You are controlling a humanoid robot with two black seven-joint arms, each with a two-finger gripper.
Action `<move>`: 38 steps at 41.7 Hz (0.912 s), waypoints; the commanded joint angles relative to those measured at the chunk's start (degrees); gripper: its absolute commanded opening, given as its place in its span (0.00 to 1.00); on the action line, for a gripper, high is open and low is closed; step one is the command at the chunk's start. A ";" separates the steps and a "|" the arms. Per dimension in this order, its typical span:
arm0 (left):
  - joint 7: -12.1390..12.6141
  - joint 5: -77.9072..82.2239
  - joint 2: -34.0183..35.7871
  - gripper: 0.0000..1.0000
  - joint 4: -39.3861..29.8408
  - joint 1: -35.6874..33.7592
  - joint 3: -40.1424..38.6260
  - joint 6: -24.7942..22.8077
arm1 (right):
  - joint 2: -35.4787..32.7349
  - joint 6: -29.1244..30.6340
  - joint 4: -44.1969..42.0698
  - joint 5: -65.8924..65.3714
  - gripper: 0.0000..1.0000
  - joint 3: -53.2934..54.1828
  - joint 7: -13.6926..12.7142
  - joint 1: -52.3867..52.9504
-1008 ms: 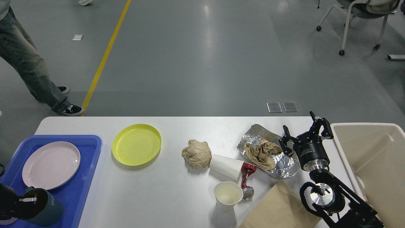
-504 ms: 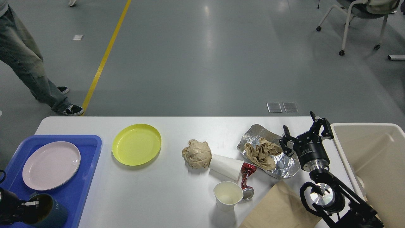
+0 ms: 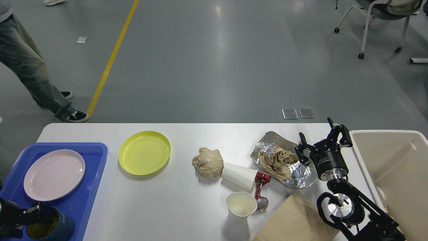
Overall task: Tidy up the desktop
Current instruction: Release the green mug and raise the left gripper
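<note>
Dark mug (image 3: 50,227) at the tray's (image 3: 97,157) near edge is by the left hand (image 3: 28,214); its grip is unclear. Right hand (image 3: 322,142) gapes empty above the surface's (image 3: 160,207) right edge. Two cups, two plates.

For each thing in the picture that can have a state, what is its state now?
Right gripper: open, empty.
Left gripper: at the mug's rim, grip unclear.
Dark mug: upright, on blue tray.
Pink plate: flat, on tray.
Yellow plate: flat, on desktop.
One paper cup: on its side.
Other paper cup: upright.
Red can: crushed.
Beige bin: open.
</note>
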 commanded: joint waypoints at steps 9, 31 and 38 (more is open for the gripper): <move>0.25 0.05 0.18 0.96 -1.16 -2.06 0.46 -0.58 | 0.00 0.00 0.00 0.00 1.00 0.00 0.00 0.00; 0.34 -6.54 -6.14 0.96 -12.23 -42.30 31.65 -17.81 | 0.00 0.00 0.00 0.00 1.00 0.00 0.00 0.00; 0.51 -10.57 -17.02 0.96 -17.50 -58.55 38.77 -18.25 | 0.00 0.00 0.00 0.00 1.00 0.00 0.00 0.00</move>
